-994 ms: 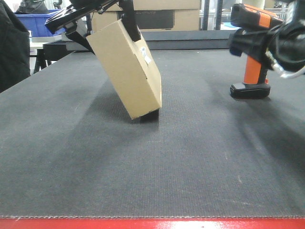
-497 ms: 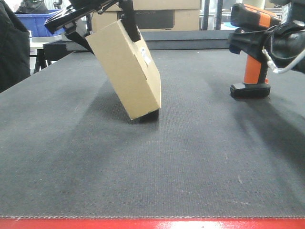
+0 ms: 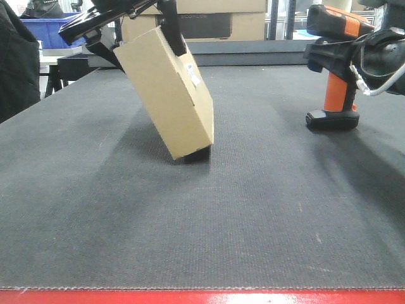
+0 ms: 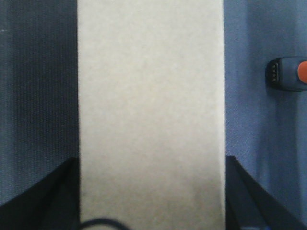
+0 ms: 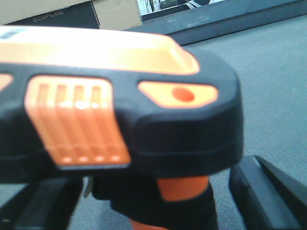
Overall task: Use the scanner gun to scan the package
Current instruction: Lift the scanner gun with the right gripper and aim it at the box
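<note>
Package (image 3: 168, 95) – plain cardboard box, centre-left of front view, tilted, its top leaning toward upper left, only the lower edge on the dark mat (image 3: 253, 221). A small white label shows on the side facing right. The left gripper (image 3: 135, 35) is clamped on the box's top end, black fingers (image 3: 95, 38) pressed to opposite faces. In the left wrist view the box fills the middle of frame w/ a finger at each bottom corner, tight against the cardboard.

Scanner gun (image 3: 333, 95) – orange & black, upper right of front view, standing upright on its base on the mat, well apart from the box. The right gripper (image 5: 153, 201) is at the gun. In the right wrist view the jaws sit spread either side of the handle, w/ a gap of mat visible on the right side, so not clenched on it.

Bkgd along top of frame: stacked cartons (image 3: 209, 19) and a blue bin (image 3: 44, 28) at upper left. A red strip (image 3: 202, 297) runs along the bottom edge.
</note>
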Controlling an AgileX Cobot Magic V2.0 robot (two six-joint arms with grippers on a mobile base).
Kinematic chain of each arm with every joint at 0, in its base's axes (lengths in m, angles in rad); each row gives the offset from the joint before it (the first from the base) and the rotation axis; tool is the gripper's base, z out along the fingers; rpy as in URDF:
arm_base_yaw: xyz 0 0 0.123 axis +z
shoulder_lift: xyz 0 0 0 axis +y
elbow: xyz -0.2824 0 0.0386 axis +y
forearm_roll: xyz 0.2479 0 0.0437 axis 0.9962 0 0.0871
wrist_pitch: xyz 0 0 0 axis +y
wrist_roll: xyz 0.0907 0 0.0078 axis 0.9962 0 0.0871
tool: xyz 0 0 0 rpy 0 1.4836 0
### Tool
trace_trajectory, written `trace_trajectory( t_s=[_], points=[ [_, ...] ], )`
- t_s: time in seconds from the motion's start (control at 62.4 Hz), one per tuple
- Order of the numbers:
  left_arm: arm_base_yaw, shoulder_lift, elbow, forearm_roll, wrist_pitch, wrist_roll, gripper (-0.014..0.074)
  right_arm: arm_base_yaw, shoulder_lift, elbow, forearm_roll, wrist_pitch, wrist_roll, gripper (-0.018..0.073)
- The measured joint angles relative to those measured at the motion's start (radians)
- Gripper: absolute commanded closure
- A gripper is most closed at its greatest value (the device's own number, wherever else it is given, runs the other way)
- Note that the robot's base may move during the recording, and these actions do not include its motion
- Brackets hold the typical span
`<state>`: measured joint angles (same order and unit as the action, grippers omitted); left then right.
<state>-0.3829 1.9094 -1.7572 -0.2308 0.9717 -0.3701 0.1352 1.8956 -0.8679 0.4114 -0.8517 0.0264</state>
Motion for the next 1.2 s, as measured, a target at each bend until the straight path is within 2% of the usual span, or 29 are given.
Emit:
trace_trajectory(
  t_s=[0.192, 0.257, 0.401, 0.497, 0.625, 0.738, 0.802, 0.882, 1.203],
  points=[
    [0.000, 0.000, 0.000, 0.000, 0.000, 0.000, 0.0707, 0.000, 0.002, 0.000, -0.002, -0.004, 0.000, 0.0636],
    [0.000, 0.000, 0.000, 0.000, 0.000, 0.000, 0.0707, 0.000, 0.004, 0.000, -0.002, -0.008, 0.000, 0.0731],
    [0.000, 0.000, 0.000, 0.000, 0.000, 0.002, 0.0707, 0.000, 0.004, 0.000, -0.014, -0.008, -0.009, 0.0727],
    [0.000, 0.000, 0.000, 0.000, -0.007, -0.005, 0.0707, 0.000, -0.003, 0.000, -0.029, -0.005, -0.066, 0.0727],
    [0.000, 0.000, 0.000, 0.000, -0.020, -0.016, 0.0707, 0.005, -0.035, 0.000, -0.035, 0.015, -0.215, 0.0727],
    [0.000, 0.000, 0.000, 0.000, -0.032, -0.020, 0.0707, 0.011, -0.075, 0.000, -0.032, 0.017, -0.395, 0.0727],
    [0.000, 0.000, 0.000, 0.000, -0.034, -0.020, 0.0707, 0.016, -0.090, 0.000, -0.012, 0.017, -0.506, 0.0727],
    [0.000, 0.000, 0.000, 0.000, -0.036, -0.022, 0.0707, 0.018, -0.102, 0.000, 0.011, 0.015, -0.587, 0.0727],
    [0.000, 0.000, 0.000, 0.000, -0.039, -0.022, 0.0707, 0.018, -0.102, 0.000, 0.032, 0.017, -0.638, 0.0727]
  ],
)
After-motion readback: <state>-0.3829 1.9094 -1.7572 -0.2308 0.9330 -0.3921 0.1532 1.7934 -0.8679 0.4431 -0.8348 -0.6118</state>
